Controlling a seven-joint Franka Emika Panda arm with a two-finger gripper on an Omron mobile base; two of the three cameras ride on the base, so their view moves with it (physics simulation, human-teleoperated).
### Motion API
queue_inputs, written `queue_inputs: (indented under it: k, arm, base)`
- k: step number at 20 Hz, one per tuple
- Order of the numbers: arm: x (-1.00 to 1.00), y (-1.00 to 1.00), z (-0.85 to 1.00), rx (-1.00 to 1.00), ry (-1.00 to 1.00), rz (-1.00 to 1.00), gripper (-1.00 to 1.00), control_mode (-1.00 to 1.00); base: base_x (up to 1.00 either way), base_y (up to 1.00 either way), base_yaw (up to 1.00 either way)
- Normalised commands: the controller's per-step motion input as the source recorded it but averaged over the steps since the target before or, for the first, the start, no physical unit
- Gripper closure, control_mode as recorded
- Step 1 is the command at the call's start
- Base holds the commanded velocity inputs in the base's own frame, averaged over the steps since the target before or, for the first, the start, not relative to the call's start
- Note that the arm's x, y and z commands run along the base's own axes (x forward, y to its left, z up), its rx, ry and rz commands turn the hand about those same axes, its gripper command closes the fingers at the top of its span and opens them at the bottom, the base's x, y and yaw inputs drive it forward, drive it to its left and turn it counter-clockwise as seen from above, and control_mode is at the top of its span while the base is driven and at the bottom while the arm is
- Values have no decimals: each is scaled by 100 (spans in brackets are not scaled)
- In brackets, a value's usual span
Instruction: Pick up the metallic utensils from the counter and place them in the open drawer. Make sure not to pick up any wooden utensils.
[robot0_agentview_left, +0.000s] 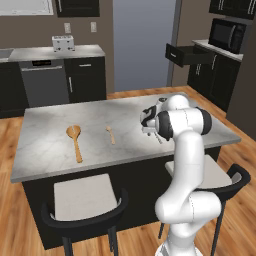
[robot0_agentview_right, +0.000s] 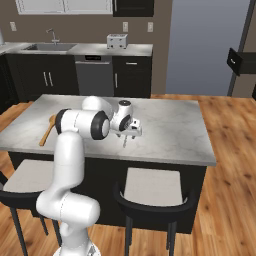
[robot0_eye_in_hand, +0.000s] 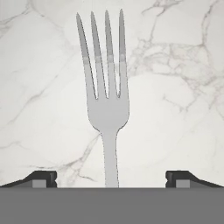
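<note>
Setting: kitchen with dark cabinets and wood floor; grey-white marble bench on a black island base in the middle.
Fork: thin silvery metal fork lies flat on the marble, four tines pointing away from the hand, handle running down between the two dark fingertips.
Gripper: hovers low over the fork with the fingers spread wide apart, one on each side of the handle, nothing clamped.
Wooden spoons: large tan wooden spoon and small slim wooden spoon lie well apart from the gripper, to be left alone.
Drawer: black open drawer sticks out of the far cabinets, well away from the bench.
Handling: likely light, stiff, smooth and slippery, lying very flat; take hold across the narrow neck or handle, fingers pressed close to the marble.
Doubt: the base views leave contact with the bench unclear.
</note>
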Motion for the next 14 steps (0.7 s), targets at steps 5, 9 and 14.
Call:
queue_inputs:
  k: [5, 9, 14]
  arm:
    - [1, 0, -13, -3, 0, 0, -100, -100]
    - [-22, -13, -8, -4, 0, 0, -100, -100]
    - [-35, -8, -11, -1, 0, 0, -100, -100]
  base:
    - [0, 0, 0]
    - [0, 0, 0]
    - [0, 0, 0]
